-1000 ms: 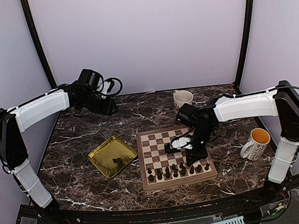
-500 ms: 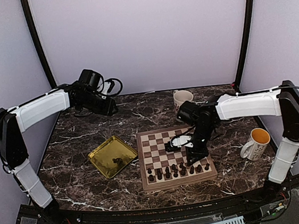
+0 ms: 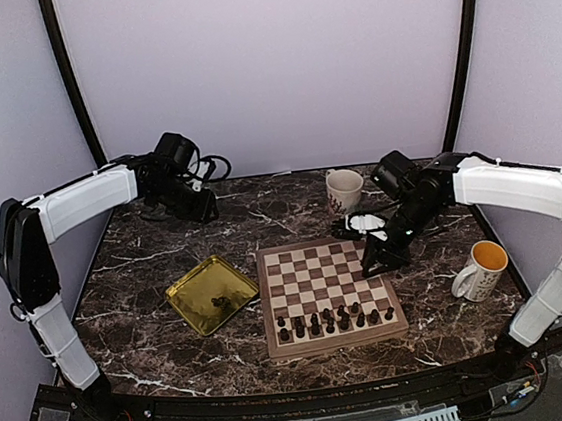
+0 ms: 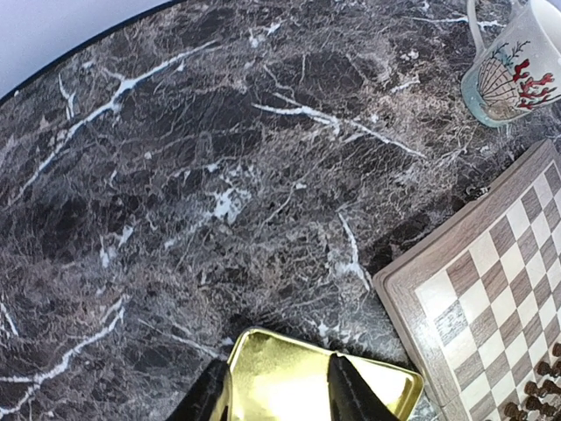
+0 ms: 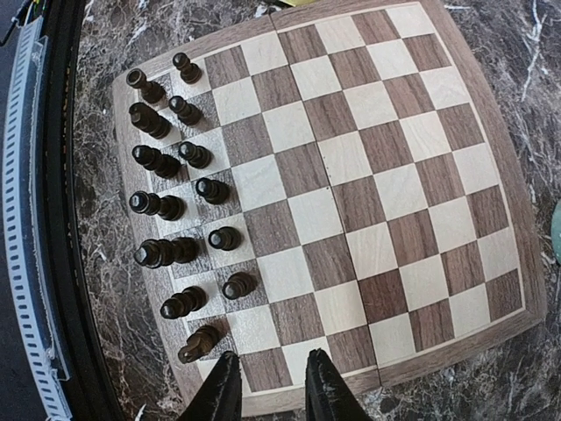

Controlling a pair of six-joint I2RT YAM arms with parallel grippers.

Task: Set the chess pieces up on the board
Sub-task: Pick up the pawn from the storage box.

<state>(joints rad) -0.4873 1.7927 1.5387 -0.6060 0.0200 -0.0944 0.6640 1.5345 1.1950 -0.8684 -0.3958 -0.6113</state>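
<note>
Tiny dark brown-black chess pieces (image 5: 158, 204) stand in two rows at the near edge of the chequered wooden board (image 5: 351, 158). The right gripper (image 5: 273, 355), above the board's rim, and the left gripper (image 4: 276, 364), above the shiny gold square tray (image 4: 386, 386), both gape empty.

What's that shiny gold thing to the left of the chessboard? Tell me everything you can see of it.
The gold tray is a shallow square dish with rounded corners and a raised rim, shiny like polished metal. It lies flat on the dark marble table, turned corner-on, close beside the left edge of the board. A few small dark chess pieces lie inside it. Nothing holds it.
</note>
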